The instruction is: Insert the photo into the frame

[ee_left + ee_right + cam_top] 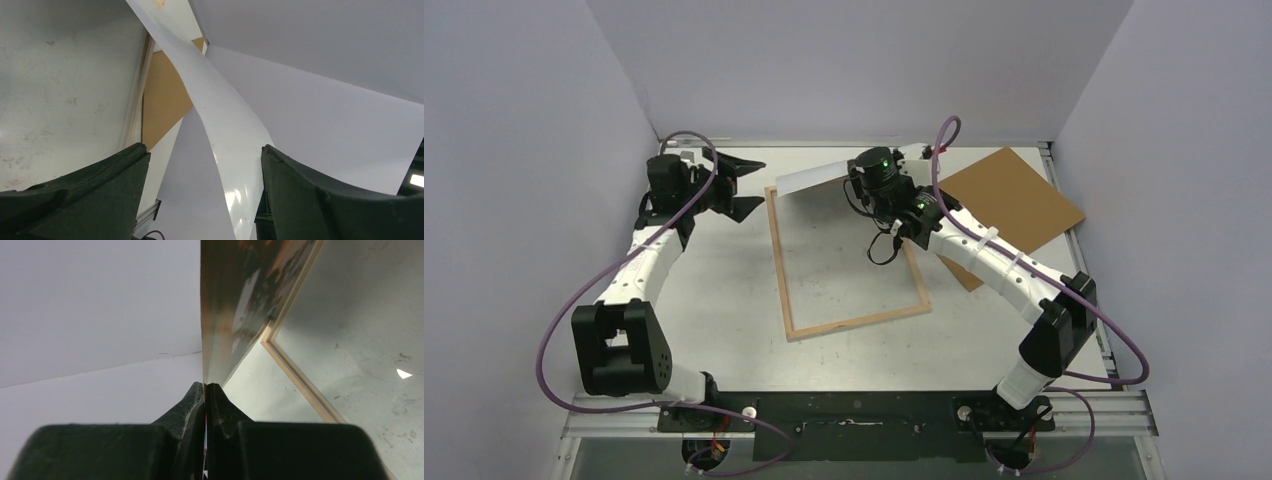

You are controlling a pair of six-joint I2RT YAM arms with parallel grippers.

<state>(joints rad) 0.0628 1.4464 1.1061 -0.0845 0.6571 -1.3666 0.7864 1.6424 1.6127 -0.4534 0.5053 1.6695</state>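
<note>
Right fingers (192,402) pinch photo (809,178) edge (frame (854,322) below).

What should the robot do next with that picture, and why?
Probably close the open left gripper on the loose, curved end of the photo; the right gripper pinches only the opposite edge, above the frame. Two grips would steady it.

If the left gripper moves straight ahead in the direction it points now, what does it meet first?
Probably the thin white-backed paper photo, curving across ahead of the left gripper's open fingers; depth is unclear.
</note>
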